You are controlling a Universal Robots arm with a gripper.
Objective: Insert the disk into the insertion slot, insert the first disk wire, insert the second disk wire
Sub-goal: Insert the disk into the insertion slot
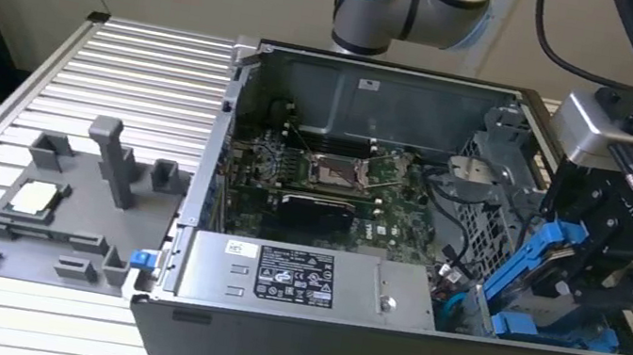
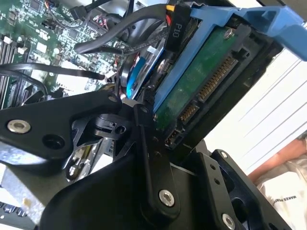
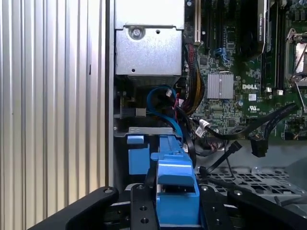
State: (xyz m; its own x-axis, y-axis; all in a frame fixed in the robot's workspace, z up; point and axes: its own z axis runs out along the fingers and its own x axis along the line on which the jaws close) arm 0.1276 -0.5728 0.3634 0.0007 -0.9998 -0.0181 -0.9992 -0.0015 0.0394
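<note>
End effector (image 1: 593, 279): black fingers (image 3: 142, 211) clamped on either side of the disk (image 3: 175, 177), gripping its blue carrier.
Fixture (image 1: 55, 222): grey tray at the exterior view's left, on the slatted metal surface (image 1: 144, 64); small chip (image 1: 37, 198) lying on it.
Computer case (image 1: 264, 346): open, mid-surface; motherboard (image 1: 330, 175) inside, power supply (image 1: 300, 280) against the near wall.
Disk position: exterior view's right, tilted steeply, lower end down at the insertion slot (image 1: 541, 323), upper end sticking out above the case.
Disk underside: green board and connector pins visible in the second wrist view.
Wires: blue wire (image 3: 160, 96) and black wires (image 3: 249, 129) lying loose beside the bay.
</note>
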